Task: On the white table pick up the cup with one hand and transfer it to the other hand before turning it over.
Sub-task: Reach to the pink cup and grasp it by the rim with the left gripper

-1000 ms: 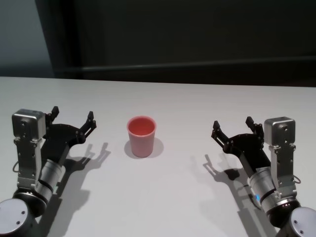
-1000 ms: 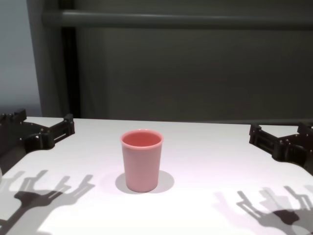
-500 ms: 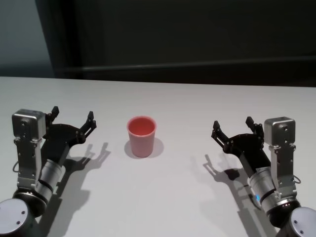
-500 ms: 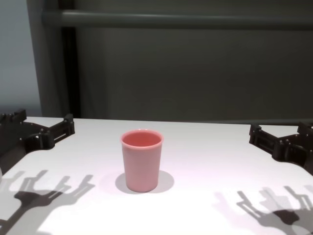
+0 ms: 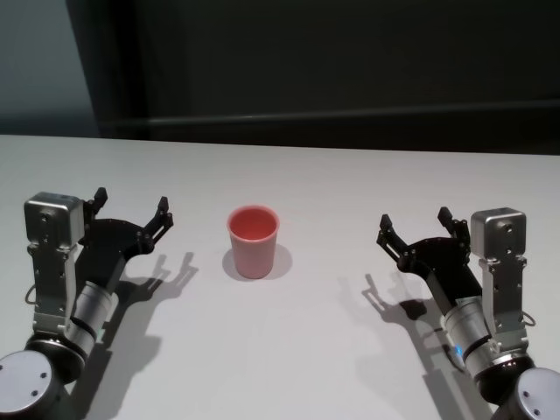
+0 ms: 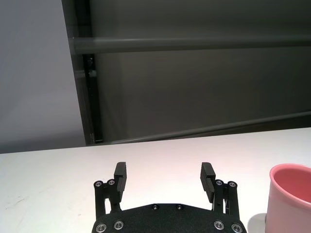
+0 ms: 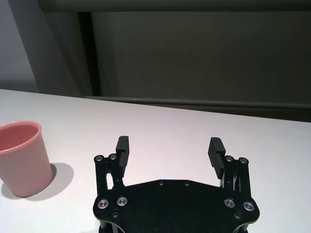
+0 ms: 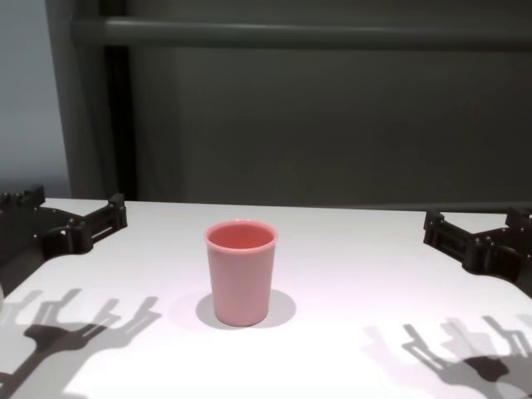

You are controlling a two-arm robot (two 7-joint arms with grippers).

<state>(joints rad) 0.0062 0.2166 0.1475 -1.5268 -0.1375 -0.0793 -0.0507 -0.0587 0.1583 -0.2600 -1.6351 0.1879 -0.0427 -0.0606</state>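
The white table (image 5: 350,192) is seen stretching wide and bare beneath a dark wall. The left gripper (image 5: 131,208) is held above the table's left side, its fingers spread apart and nothing between them — the right gripper (image 5: 418,227) is held above the right side in mirror fashion, fingers likewise spread and holding nothing. The cup (image 5: 254,241) is stood upright on its narrow base, rim upward, between the two grippers — well apart from both, somewhat nearer the left one
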